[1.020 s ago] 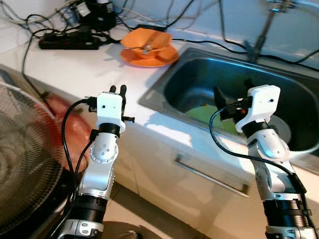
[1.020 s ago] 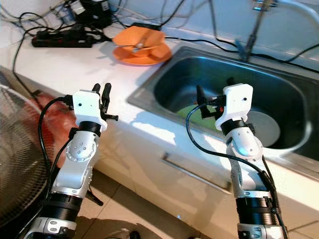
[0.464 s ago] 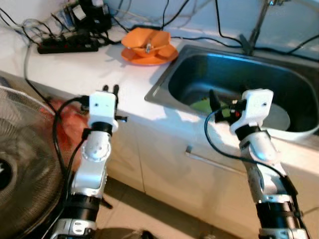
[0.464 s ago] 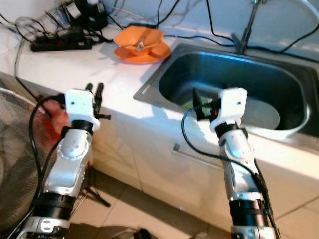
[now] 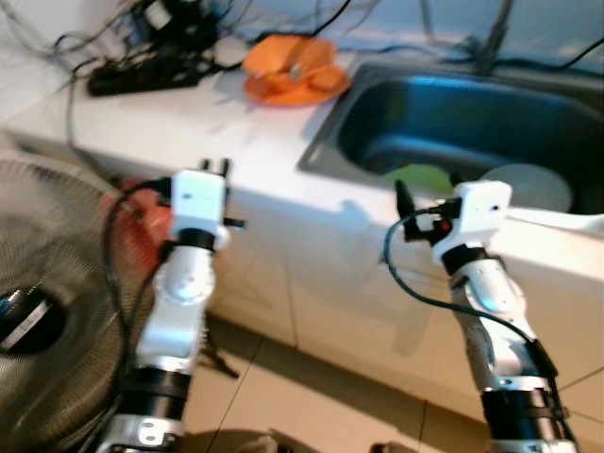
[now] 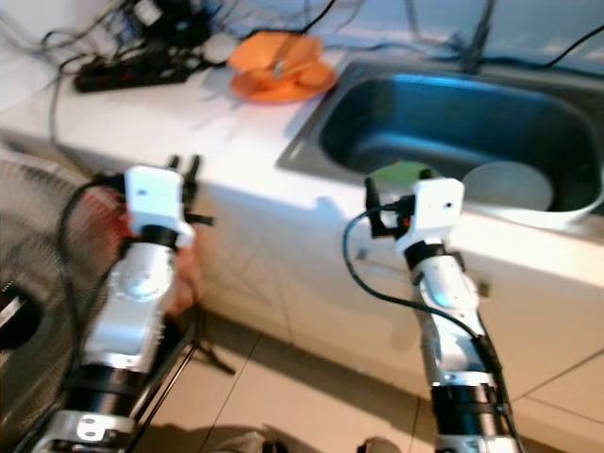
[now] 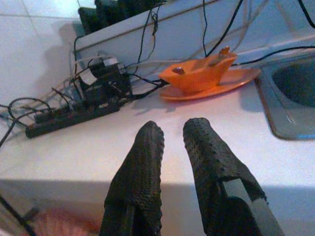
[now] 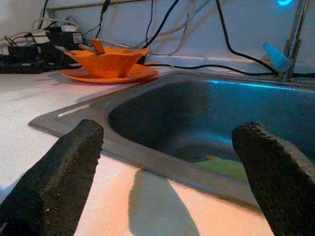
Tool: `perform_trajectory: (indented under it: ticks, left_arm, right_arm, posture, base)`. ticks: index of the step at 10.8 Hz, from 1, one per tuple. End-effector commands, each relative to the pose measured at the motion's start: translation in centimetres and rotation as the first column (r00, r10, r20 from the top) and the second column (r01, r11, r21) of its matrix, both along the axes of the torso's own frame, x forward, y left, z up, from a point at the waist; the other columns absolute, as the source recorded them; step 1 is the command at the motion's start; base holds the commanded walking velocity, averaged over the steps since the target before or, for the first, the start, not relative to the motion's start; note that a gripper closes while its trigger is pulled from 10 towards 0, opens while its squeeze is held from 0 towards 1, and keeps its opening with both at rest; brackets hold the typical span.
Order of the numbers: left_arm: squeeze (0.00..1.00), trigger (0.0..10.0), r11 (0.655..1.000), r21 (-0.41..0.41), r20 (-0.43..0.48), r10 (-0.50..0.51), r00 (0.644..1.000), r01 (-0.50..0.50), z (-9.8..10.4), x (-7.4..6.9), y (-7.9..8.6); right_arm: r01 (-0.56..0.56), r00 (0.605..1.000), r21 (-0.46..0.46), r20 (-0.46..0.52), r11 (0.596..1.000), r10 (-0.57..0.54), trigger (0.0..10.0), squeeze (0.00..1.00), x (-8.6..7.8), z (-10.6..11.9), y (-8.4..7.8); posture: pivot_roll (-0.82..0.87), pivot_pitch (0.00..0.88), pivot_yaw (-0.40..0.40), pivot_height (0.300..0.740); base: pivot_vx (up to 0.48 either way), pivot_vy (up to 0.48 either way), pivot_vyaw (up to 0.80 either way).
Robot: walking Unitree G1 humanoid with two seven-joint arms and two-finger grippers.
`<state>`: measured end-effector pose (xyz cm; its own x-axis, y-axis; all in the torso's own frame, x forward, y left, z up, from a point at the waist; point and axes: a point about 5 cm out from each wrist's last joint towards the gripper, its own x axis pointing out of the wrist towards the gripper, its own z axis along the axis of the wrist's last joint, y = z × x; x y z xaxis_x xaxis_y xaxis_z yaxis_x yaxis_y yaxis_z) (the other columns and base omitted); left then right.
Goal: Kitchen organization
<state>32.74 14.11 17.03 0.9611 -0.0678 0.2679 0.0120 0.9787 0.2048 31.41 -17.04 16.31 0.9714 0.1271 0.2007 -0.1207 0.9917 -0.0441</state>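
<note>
An orange bowl with a utensil in it stands on an orange plate at the back of the white counter, left of the steel sink. A green item and a white dish lie in the sink. My left gripper is held over the counter's front edge, slightly open and holding nothing, its fingers pointing toward the bowl. My right gripper is wide open and empty, in front of the sink's near rim.
A black power strip and tangled cables lie at the counter's back left. A faucet rises behind the sink. A large fan stands on my left. White cabinet fronts and tiled floor are below.
The whole view has pulled back from the counter and blurred, so the camera moved away. Both arms moved too; the left gripper stays slightly open, the right stays open.
</note>
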Motion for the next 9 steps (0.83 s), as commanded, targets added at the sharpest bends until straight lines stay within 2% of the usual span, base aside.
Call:
perform_trajectory:
  ticks: [1,5,7,9]
  left_arm:
    - [0.0,10.0,1.0,0.005,0.004,0.001,1.0,-0.001,0.16,-0.03,0.28]
    - [0.0,10.0,1.0,0.004,0.004,0.0,1.0,0.0,0.49,0.23,0.46]
    - [0.0,10.0,1.0,0.006,0.0,-0.001,1.0,0.001,0.47,0.42,0.53]
    - [0.0,10.0,1.0,0.008,-0.004,-0.002,1.0,0.002,0.37,0.41,0.51]
  right_arm:
    - [-0.004,1.0,-0.003,0.018,1.0,0.004,10.0,0.0,0.13,0.55,0.16]
    - [-0.006,0.999,-0.002,0.037,1.0,0.006,10.0,0.0,0.33,0.97,0.39]
    - [-0.001,0.999,0.003,0.038,1.0,0.001,10.0,0.0,0.38,0.99,0.3]
    - [0.003,0.999,0.004,0.032,1.0,-0.003,10.0,0.0,0.45,0.93,0.23]
  posture:
    - [-0.01,0.097,0.098,0.74]
    - [0.0,0.087,0.1,0.74]
    - [-0.01,0.079,0.103,0.74]
    - [-0.01,0.081,0.102,0.74]
  base:
    - [0.0,0.0,0.0]
    - [0.0,0.0,0.0]
    - [0.0,0.298,0.0]
    - [0.0,0.334,-0.8]
